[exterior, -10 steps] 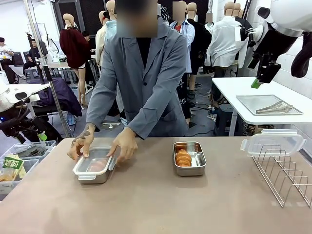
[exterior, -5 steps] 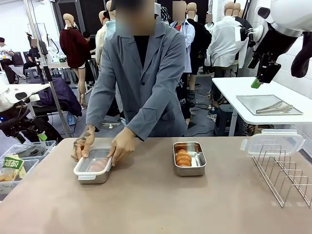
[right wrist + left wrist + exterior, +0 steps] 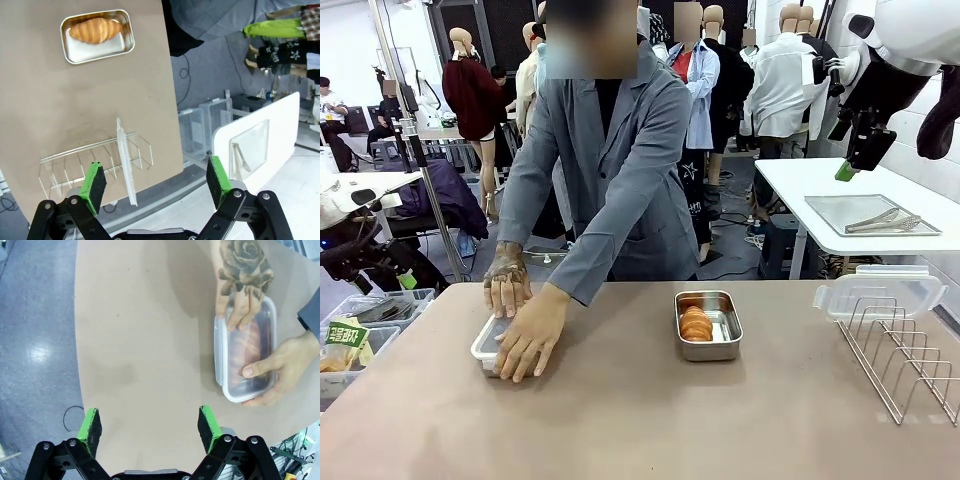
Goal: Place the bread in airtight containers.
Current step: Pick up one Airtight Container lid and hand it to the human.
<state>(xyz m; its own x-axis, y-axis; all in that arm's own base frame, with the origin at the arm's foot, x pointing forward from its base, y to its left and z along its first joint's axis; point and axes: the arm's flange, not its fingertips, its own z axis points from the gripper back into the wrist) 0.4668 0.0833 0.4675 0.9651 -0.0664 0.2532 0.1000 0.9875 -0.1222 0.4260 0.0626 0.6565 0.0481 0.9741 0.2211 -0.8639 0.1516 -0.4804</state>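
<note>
At the table's [image 3: 640, 420] nine o'clock, a tattooed hand [image 3: 507, 290] and a bare hand [image 3: 530, 340] press a lid [image 3: 252, 340] onto one container [image 3: 480, 352]; left gripper [image 3: 149, 424] and right gripper [image 3: 156, 181] gape wide, empty.

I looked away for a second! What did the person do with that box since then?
The person leaned in over the lidded container. One hand and the other hand moved from its sides onto its top, palms down, as if pressing the lid shut. They never let go of it. The open container with its bread, the spare lid and the wire rack stayed put.
</note>
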